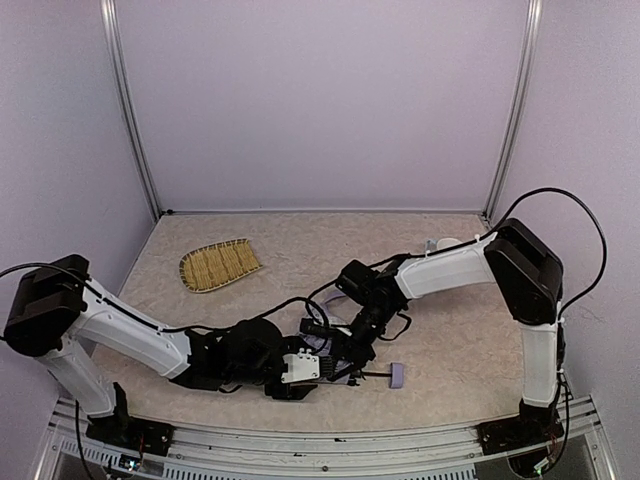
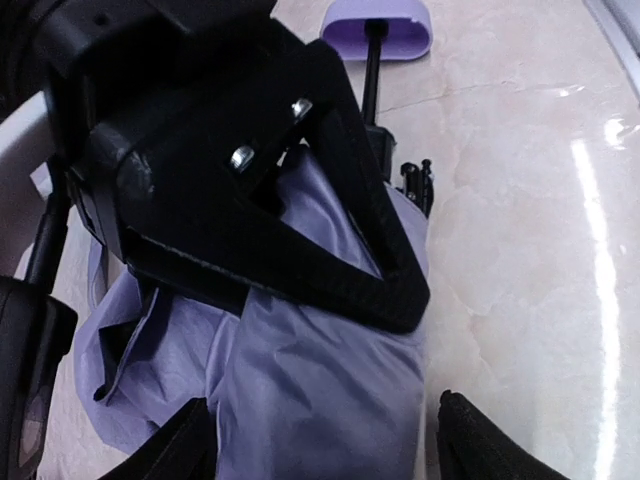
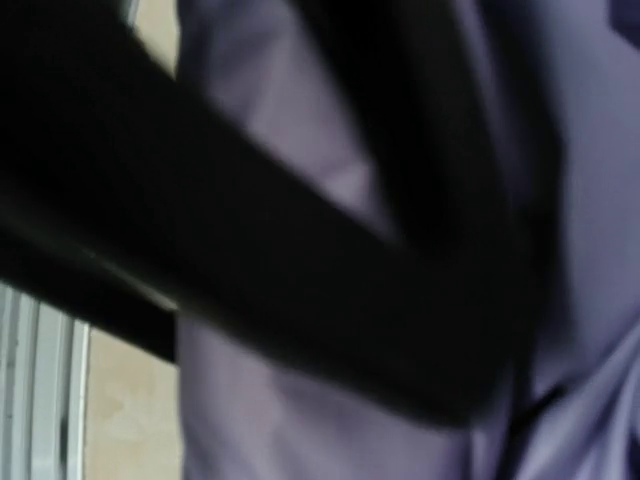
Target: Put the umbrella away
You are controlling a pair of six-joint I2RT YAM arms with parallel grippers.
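The umbrella [image 1: 322,343] lies collapsed near the front of the table, a bundle of pale lavender fabric [image 2: 320,400] mostly hidden under both grippers. Its thin black shaft [image 2: 372,70] runs to the lavender handle knob [image 1: 396,375] [image 2: 378,28] on the right. My left gripper [image 1: 308,372] [image 2: 325,450] straddles the fabric bundle, jaws wide, with one fingertip [image 2: 480,445] just off the cloth. My right gripper [image 1: 353,343] reaches in from the right, its black finger [image 2: 340,210] pressed across the fabric and pinching it. The right wrist view is blurred: lavender fabric [image 3: 300,420] and a dark band.
A woven bamboo tray [image 1: 220,265] lies at the back left of the marbled tabletop [image 1: 450,340]. A small white object [image 1: 445,243] sits by the back right post. Pale walls enclose three sides, and a metal rail [image 1: 330,440] runs along the near edge.
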